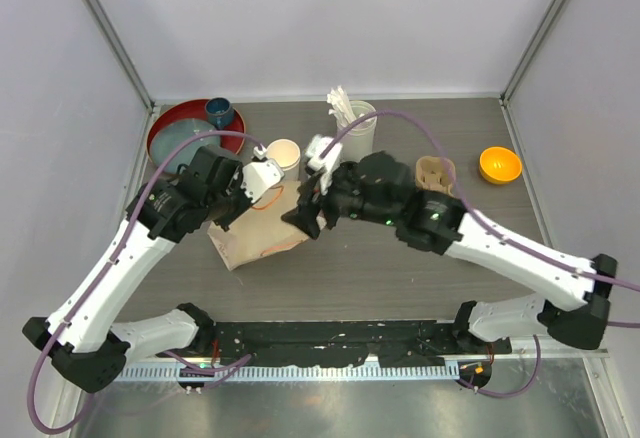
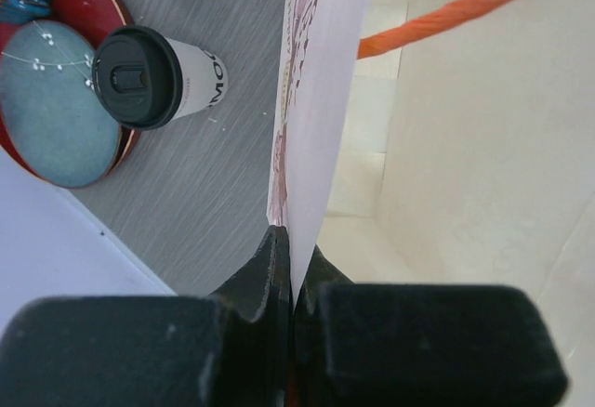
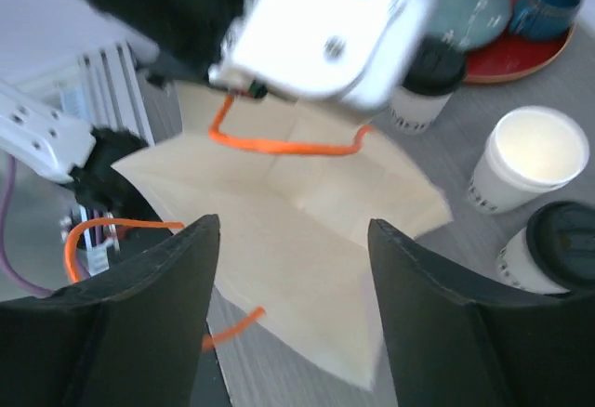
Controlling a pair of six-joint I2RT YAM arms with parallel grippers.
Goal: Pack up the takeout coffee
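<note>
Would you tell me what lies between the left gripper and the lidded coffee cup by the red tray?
Bare grey table separates the left gripper, shut on the paper bag, from the lidded coffee cup; the left wrist view shows it.

Paper bag (image 1: pixel 255 243) flanked by left gripper (image 2: pixel 293 240) and right gripper (image 3: pixel 293 230), open cup (image 1: pixel 284 153) and stick cylinder (image 1: pixel 357 130) close behind, bare desk (image 1: pixel 400 278) free near-right

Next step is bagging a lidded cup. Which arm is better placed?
Right. The right claw is open and empty over the paper bag, a lidded cup nearby. The left claw is shut on the bag's edge.
</note>
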